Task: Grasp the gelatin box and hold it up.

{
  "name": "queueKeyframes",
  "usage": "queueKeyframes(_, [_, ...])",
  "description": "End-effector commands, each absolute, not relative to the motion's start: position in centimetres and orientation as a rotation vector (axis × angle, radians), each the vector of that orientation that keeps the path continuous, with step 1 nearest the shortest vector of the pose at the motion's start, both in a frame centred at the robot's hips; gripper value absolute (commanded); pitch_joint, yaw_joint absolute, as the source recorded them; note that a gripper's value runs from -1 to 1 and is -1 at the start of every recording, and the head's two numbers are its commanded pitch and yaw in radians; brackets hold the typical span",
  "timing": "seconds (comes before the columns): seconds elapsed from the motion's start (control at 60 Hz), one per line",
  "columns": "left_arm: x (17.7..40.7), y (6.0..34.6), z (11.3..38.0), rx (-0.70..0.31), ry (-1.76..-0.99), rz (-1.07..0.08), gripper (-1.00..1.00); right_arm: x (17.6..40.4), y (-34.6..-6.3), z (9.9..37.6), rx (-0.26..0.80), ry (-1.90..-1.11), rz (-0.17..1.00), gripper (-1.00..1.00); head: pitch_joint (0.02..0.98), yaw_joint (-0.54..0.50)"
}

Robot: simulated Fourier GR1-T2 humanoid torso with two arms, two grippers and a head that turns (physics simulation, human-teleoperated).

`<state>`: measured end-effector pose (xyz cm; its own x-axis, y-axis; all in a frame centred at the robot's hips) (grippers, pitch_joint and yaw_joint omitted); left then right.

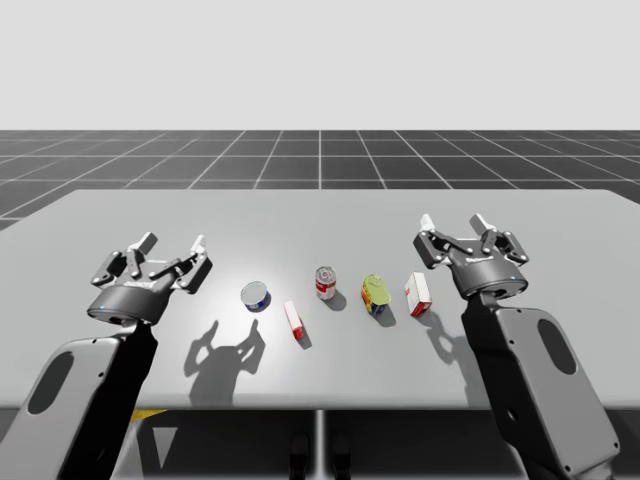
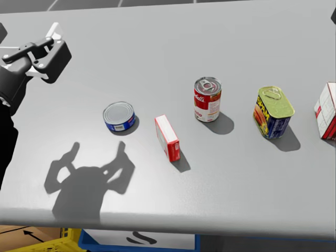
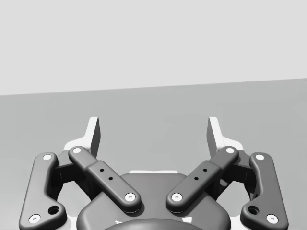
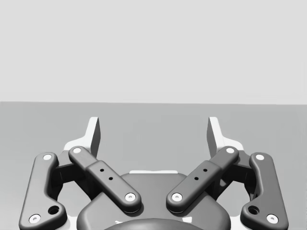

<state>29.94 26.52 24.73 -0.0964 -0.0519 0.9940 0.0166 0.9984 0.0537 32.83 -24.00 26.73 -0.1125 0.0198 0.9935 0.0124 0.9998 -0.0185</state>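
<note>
Robot's left end effector [image 1: 173, 243] and right end effector [image 1: 453, 223] both hang wide open above the worktop [image 1: 320, 215], gripping nothing. The slim red-and-white gelatin box [image 1: 294, 320] lies near the red can [image 1: 326, 283], on its left-arm side, well apart from both.

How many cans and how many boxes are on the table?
Cans: 3 (low blue can, red and white can, yellow and blue can)
Boxes: 2 (thin red and white box, larger red and white box)
Total: 5
</note>
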Motion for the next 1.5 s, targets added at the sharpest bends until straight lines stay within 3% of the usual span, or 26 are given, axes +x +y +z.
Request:
queueKeyframes(0.017, [29.3, 26.1, 25.2, -0.038, -1.661, -0.079, -1.0, 33.1, -24.1, 26.5, -0.043, -1.677, -0.003, -1.0, 0.872, 0.1])
queueKeyframes(0.15, [27.5, 25.4, 25.9, -0.152, -1.664, -0.182, -1.0, 33.1, -24.2, 26.3, -0.051, -1.675, -0.006, -1.0, 0.869, 0.11])
queueKeyframes(0.267, [25.6, 25.6, 26.0, -0.26, -1.587, -0.246, -1.0, 33.1, -24.3, 26.3, -0.052, -1.674, -0.011, -1.0, 0.862, 0.11])
queueKeyframes(0.333, [25.0, 25.8, 25.8, -0.249, -1.574, -0.282, -1.0, 33.2, -24.3, 26.3, -0.051, -1.675, -0.015, -1.0, 0.858, 0.11])
queueKeyframes(0.4, [24.0, 25.9, 25.1, -0.24, -1.541, -0.351, -1.0, 33.2, -24.3, 26.3, -0.053, -1.677, -0.018, -1.0, 0.85, 0.11])
queueKeyframes(0.6, [22.4, 26.0, 23.1, -0.362, -1.418, -0.473, -1.0, 33.3, -24.4, 26.4, -0.05, -1.682, -0.029, -1.0, 0.853, 0.11])
queueKeyframes(0.783, [21.6, 25.2, 20.2, -0.434, -1.317, -0.521, -1.0, 33.2, -24.5, 26.4, -0.053, -1.685, -0.033, -1.0, 0.854, 0.11])
queueKeyframes(1.05, [21.7, 22.7, 17.2, -0.495, -1.21, -0.594, -1.0, 33.3, -24.6, 26.4, -0.046, -1.685, -0.035, -1.0, 0.848, 0.11])
queueKeyframes(1.5, [24.8, 19.0, 15.9, -0.574, -1.13, -0.648, -1.0, 33.3, -24.6, 26.5, -0.041, -1.686, -0.038, -1.0, 0.844, 0.11])
